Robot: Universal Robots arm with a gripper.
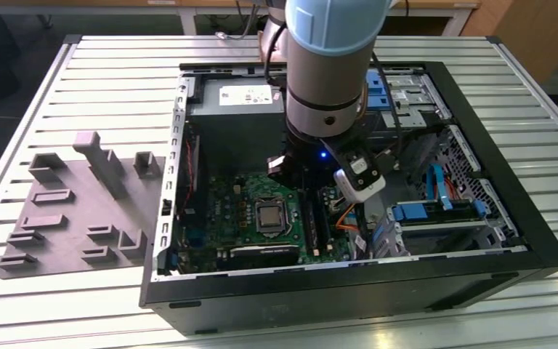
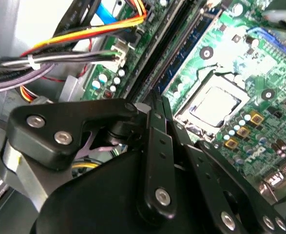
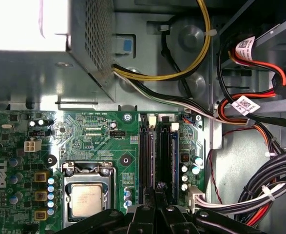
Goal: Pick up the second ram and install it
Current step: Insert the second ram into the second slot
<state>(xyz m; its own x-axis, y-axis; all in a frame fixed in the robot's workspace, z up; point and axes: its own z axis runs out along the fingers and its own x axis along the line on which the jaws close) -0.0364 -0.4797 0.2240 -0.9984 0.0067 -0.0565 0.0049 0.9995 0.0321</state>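
Note:
My gripper [image 3: 157, 189] is low inside the open computer case [image 1: 511, 218], over the memory slots beside the processor [image 3: 86, 201]. Its two fingers stand shut, tips pressed together, in both wrist views [image 2: 155, 100]. The second ram [image 3: 164, 156] is a long dark stick standing on edge in a slot of the green motherboard [image 1: 230, 211], running away from the fingertips [image 2: 169, 48]. The tips rest at one end of its top edge. I cannot tell whether they pinch it or only touch it. The gripper shows below the arm's wrist [image 1: 328, 109] in the exterior view.
A grey plastic tray [image 1: 75, 218] with raised blocks lies on the slatted table on the exterior view's left. Bundles of cables [image 3: 259, 195] and drive cages [image 1: 434, 214] crowd the side of the slots away from the processor. The power supply [image 3: 35, 48] sits beyond the board.

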